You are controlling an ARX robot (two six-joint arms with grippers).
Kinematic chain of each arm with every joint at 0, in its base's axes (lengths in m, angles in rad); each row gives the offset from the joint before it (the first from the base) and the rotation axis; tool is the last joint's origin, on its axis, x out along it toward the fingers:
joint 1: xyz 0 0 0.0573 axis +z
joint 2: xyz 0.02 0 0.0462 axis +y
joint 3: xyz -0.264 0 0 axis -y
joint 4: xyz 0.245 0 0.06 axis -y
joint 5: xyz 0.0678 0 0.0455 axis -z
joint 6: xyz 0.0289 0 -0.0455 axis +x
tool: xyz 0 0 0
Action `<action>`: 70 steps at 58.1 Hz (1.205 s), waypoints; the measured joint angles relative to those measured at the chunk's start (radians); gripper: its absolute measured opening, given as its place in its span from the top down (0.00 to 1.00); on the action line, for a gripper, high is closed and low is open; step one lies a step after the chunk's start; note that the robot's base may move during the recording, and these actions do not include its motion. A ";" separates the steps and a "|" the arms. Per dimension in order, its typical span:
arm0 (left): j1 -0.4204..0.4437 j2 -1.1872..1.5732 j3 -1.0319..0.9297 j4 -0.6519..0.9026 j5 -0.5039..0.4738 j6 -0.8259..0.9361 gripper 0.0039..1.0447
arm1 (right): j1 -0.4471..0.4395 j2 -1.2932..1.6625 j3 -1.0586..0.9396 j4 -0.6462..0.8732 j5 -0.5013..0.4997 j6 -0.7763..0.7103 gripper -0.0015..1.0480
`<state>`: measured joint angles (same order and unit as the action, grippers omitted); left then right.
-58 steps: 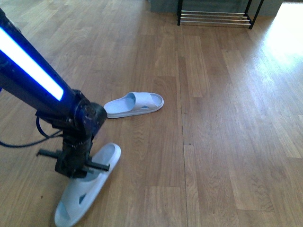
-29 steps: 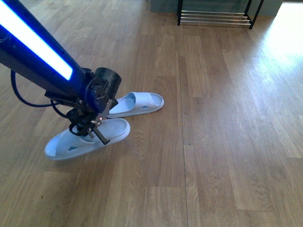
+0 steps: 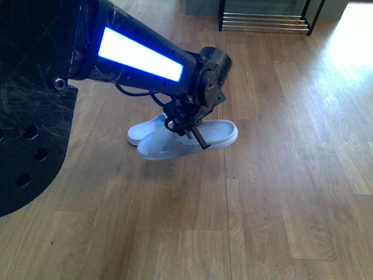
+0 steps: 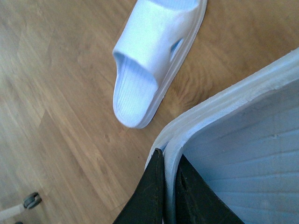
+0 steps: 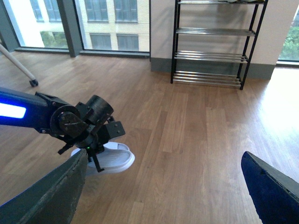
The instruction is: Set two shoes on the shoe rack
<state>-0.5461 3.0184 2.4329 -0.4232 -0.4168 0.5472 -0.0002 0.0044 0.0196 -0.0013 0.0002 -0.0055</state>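
Left pincer [image 3: 187,127] is clenching the rim of one pale blue-white rubber slide sandal [image 3: 220,133], holding it clear of the wooden floor [image 3: 280,175], well short of the black-framed chrome-barred shoe rack [image 3: 265,18] | second matching sandal [image 3: 141,133] is lying on the floor just beside the held one, equally far from the rack | right pincer [image 5: 164,158] is hanging spread wide, grasping nothing, facing the rack.

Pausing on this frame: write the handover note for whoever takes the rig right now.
Left hand: shut on the rim of the held sandal, above the floor.
Right hand: open, empty.
Other sandal: on the floor, partly behind the held one.
Shoe rack: far ahead of both.
Done: one sandal picked up.
Left: rack it, then fetch and rack the second.
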 joint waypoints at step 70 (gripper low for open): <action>0.276 -0.743 -1.186 0.431 0.232 -0.853 0.09 | 0.000 0.000 0.000 0.000 0.000 0.000 0.09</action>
<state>-0.2699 2.2749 1.2472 0.0082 -0.1844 -0.3058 -0.0002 0.0044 0.0196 -0.0013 0.0002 -0.0055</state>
